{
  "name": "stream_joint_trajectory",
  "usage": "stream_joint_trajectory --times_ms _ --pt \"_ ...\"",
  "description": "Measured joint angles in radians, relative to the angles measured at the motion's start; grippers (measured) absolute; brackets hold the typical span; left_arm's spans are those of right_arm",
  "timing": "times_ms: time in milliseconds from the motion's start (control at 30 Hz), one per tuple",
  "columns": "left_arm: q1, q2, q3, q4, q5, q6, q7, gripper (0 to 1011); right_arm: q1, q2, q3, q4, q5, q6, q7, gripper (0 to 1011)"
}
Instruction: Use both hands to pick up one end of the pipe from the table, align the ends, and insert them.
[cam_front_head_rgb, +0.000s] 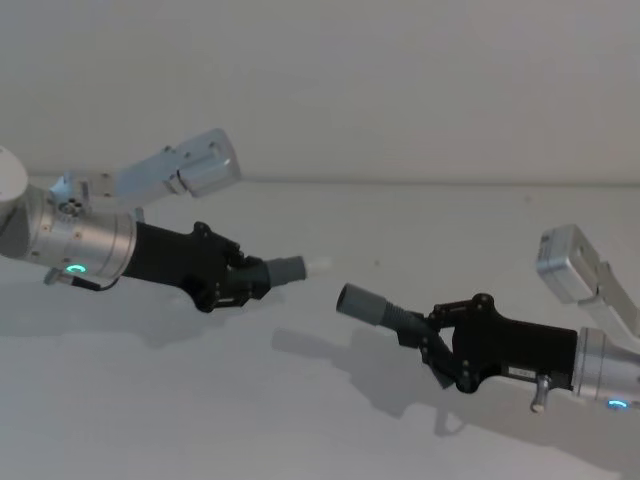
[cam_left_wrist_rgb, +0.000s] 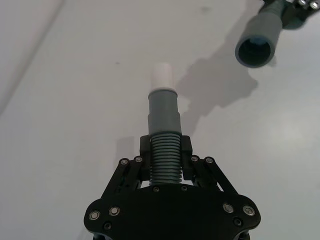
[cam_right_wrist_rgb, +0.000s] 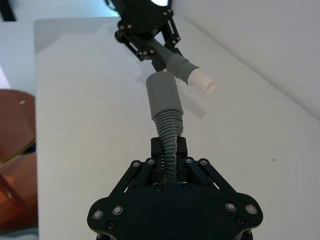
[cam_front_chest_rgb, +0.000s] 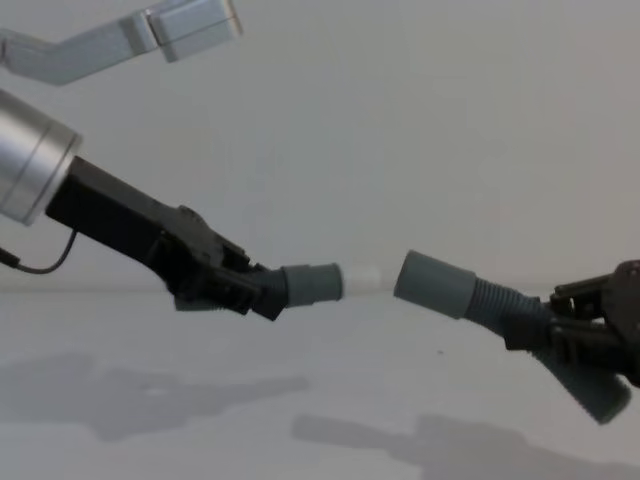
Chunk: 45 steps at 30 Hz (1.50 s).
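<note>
both pieces are off the table and hang in the air above it. the left end effector is closed on the ribbed part of the straight hose piece, and its white tip points toward the other arm. the right end effector is clamped on the ribs of the bent hose piece, with the wide socket turned toward the white tip. tip and socket are near each other but apart, with a small gap between them.

i judge that the picking up is done and the aligning is the step in hand. in the left wrist view the socket lies off to one side of the straight piece's axis, so the two are not yet on one line. the next move, i think, calls for bringing the socket mouth in front of the tip and matching the angles. after that they can be pushed together along this line.

for room, the table's far edge runs behind both arms, close to the wall. nothing stands between the two ends, and the table under them looks free.
</note>
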Motion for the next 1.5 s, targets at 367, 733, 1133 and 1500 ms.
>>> stream_joint_trajectory --times_ms 367,733,1133,1500 --pt "-0.043 0.052 0.043 0.001 -0.010 0.004 -0.126 317 0.035 0.030 -0.033 0.054 -0.016 -0.106 0.091 133" --pt "-0.094 0.071 0.081 0.028 -0.017 -0.014 -0.229 317 0.065 0.035 -0.070 0.093 -0.060 -0.152 0.110 133" --pt "-0.129 0.074 0.110 0.055 -0.027 -0.039 -0.296 317 0.086 0.021 -0.101 0.120 -0.105 -0.163 0.076 133" --pt "-0.151 0.073 0.135 0.087 -0.030 -0.058 -0.336 317 0.104 0.007 -0.124 0.130 -0.120 -0.155 0.056 133"
